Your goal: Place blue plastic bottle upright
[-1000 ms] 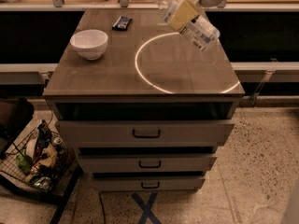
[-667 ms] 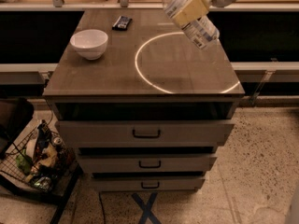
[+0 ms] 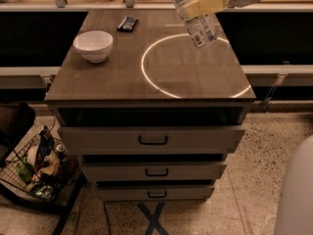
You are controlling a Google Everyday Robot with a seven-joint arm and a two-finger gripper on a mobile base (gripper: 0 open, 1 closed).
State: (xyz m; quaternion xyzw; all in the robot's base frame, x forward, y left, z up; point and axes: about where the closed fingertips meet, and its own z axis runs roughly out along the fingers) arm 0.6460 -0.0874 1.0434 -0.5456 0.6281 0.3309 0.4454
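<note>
pale two-finger gripper (image 3: 198,5) at top right, clamped on clear blue plastic bottle (image 3: 200,31) | bottle tilted over brown wooden cabinet top (image 3: 122,72)

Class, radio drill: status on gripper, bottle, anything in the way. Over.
Gripper shut on bottle, above back right of cabinet top. Bottle tilted, in the air, not yet set down. Bowl and dark item sit to the left, apart from it.

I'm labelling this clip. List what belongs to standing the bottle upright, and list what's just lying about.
In the job: blue plastic bottle, tilted in the air over the tabletop, far right; gripper, fingers shut on the bottle.
Lying about: white bowl; small dark object; wire basket on the floor.
</note>
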